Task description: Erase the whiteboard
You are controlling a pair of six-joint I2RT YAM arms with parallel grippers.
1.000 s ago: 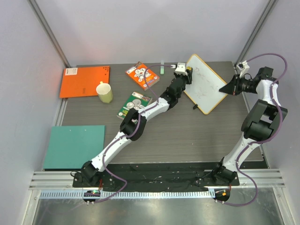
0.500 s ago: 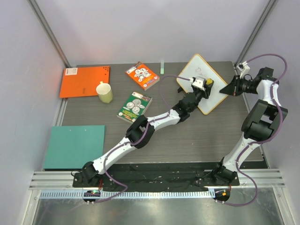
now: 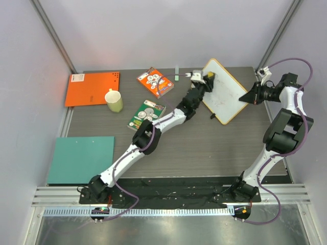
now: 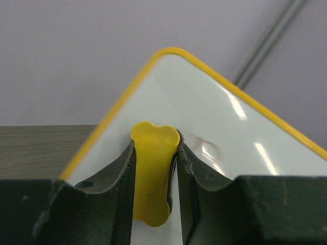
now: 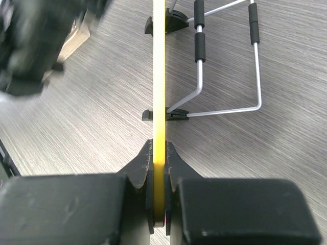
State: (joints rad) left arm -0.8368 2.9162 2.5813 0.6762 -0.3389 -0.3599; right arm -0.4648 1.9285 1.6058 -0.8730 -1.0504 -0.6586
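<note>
Whiteboard (image 3: 227, 97), yellow-orange framed, stands tilted on a wire stand (image 5: 225, 109) at the counter's (image 3: 204, 148) far right. Right fingers (image 5: 140, 173) are clamped on its right edge. Left fingers (image 4: 115, 178) grip a yellow eraser (image 4: 150, 173) pressed against its top left corner. The faintly marked surface stretches away from the eraser, apparently lengthwise, toward the right fingers.

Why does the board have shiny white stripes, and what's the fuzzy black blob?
Left wrist view: the stripes are light reflecting off the glossy whiteboard. Right wrist view: the blob at top left is out of focus, probably the left arm.
</note>
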